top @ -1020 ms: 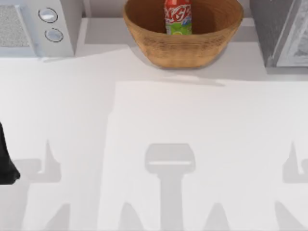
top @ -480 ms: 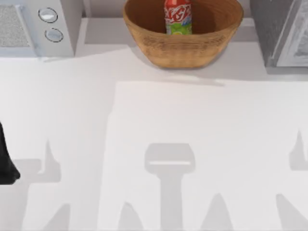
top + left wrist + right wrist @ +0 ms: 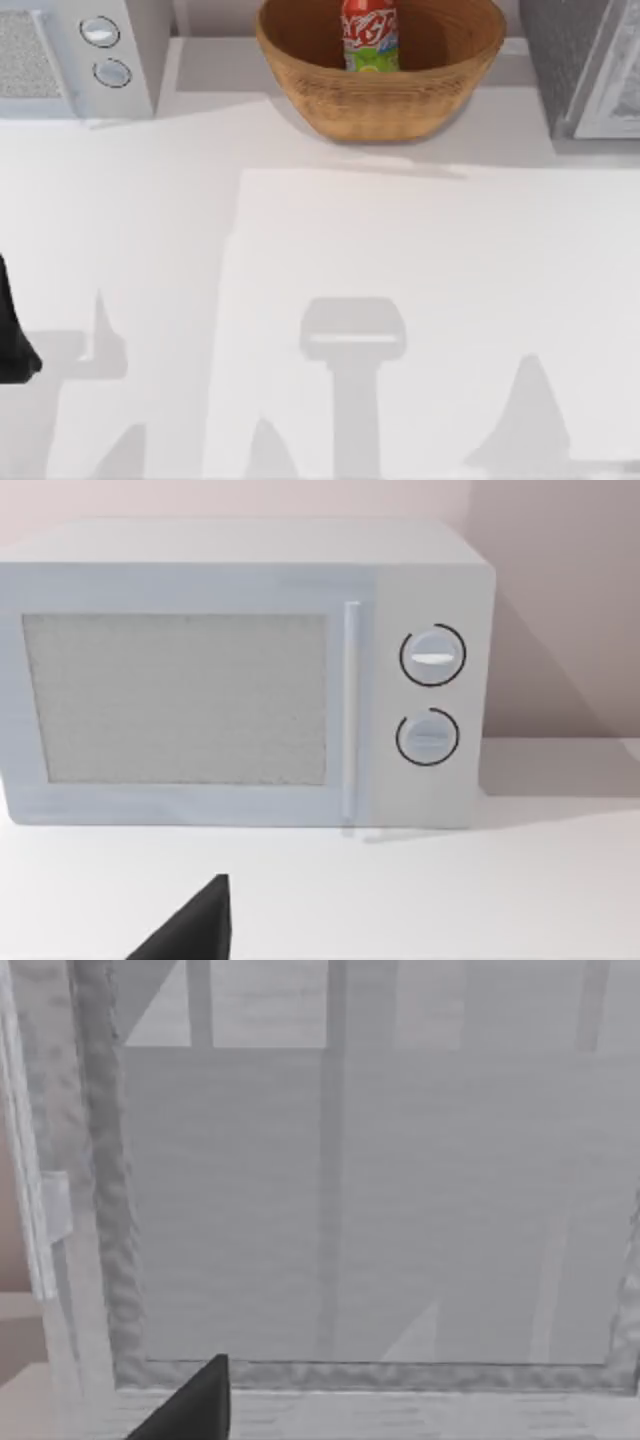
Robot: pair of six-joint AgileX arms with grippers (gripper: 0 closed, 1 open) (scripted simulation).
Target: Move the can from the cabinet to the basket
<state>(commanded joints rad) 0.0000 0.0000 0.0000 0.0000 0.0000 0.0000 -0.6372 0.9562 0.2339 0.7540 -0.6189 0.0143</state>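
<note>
You see the can (image 3: 370, 36) standing up inside the basket (image 3: 380, 100) at the back of the table (image 3: 320, 260). The cabinet (image 3: 580, 60) sits at the back right. You cannot tell how either gripper's fingers stand.

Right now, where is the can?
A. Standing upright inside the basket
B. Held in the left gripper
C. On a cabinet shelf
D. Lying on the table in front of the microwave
A: in the top view the can stands upright inside the basket, between the microwave and the cabinet.
</note>
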